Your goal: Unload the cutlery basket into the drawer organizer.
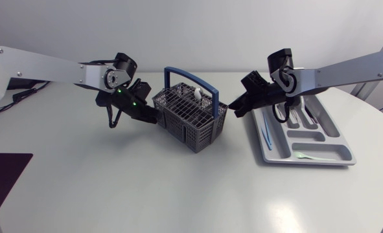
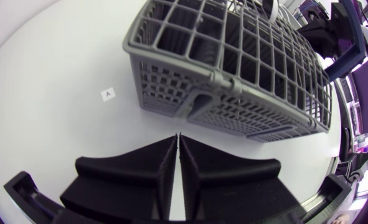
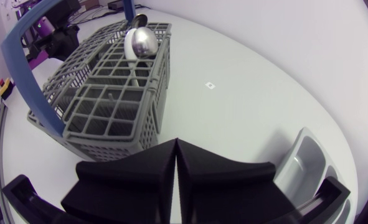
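Grey cutlery basket (image 1: 191,115) near the worktop (image 1: 146,188) far edge holds a spoon (image 3: 140,43); left pincer (image 2: 178,137) and right pincer (image 3: 176,143) flank it, both closed, empty.

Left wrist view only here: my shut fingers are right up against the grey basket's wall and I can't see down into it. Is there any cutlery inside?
Observer: Yes. A spoon stands bowl up in the basket, on the side away from the left gripper.
Operator: Where is my right gripper?
Observer: The right gripper is shut and empty. It sits between the basket and the drawer organizer.
Operator: Anything in the organizer yet?
Observer: Several pieces lie in it, among them a slim bluish piece in the compartment nearest the basket.
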Motion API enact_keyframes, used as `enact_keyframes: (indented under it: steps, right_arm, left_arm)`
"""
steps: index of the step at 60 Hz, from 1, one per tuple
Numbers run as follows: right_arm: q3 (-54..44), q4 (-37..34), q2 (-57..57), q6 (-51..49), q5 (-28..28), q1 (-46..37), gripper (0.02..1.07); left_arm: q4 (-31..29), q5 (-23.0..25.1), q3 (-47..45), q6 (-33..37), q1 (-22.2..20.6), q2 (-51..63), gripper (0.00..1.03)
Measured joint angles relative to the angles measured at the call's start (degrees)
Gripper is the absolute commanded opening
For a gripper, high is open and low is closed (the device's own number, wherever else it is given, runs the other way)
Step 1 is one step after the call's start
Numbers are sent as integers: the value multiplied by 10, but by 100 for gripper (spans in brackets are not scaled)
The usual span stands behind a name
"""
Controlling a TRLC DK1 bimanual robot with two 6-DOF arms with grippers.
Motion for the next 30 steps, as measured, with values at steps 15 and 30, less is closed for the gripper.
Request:
enact_keyframes:
  steps: [15, 30]
  right_arm:
    - [-17, 7, -12, 10, -56, 19, 8]
    - [-113, 7, -80, 9, -79, 66, 8]
  left_arm:
    - [32, -4, 22, -9, 6, 24, 7]
    - [50, -2, 28, -13, 37, 35, 7]
